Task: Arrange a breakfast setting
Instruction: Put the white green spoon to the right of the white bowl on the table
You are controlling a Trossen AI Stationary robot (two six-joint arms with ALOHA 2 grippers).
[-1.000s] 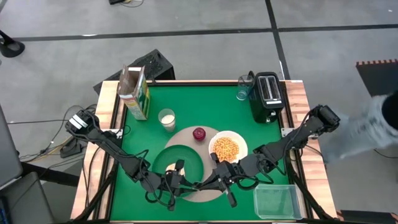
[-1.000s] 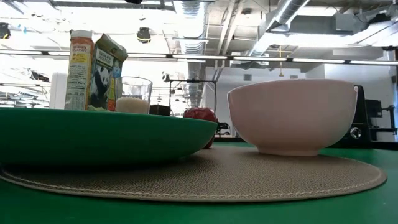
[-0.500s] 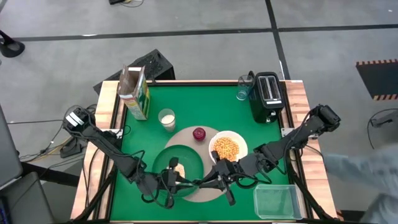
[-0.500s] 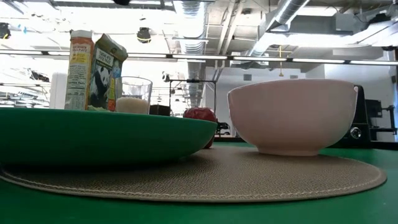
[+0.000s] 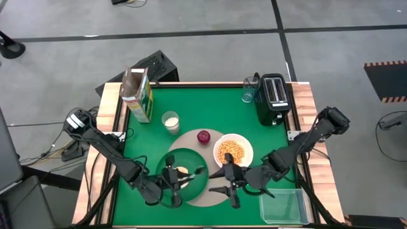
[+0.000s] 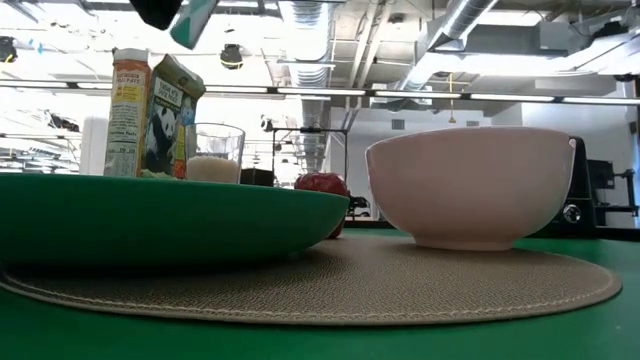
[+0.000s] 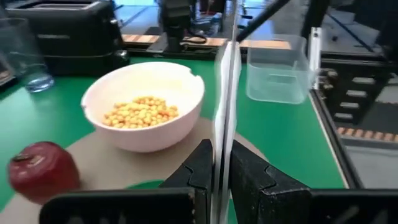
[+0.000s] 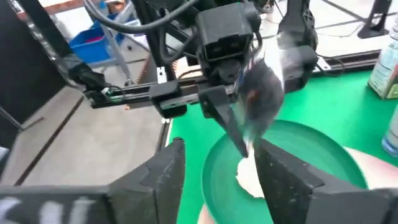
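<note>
My left gripper hovers over the dark green plate, shut on the metal spoon. The spoon's bowl end points toward the white bowl of cereal. The pale bagel lies on the plate. My right gripper stands open just right of the spoon, over the round beige placemat, touching nothing. The red apple rests on the mat's far edge. The milk glass and the cereal box stand at the far left. My left gripper pinches the spoon's handle between its two fingers. The fingers come nearly level from the table's left, and the spoon sticks out ahead of them, seen edge-on. The spoon is lifted clear above the plate.
A black toaster and an empty glass stand at the far right corner. A clear plastic container sits at the near right. Wooden rails edge the green table.
My right gripper has opened, let go of the spoon and stayed just right of it. My left gripper keeps the spoon and has swung it round, so its bowl end now points right over the plate; the bagel has come into view.
</note>
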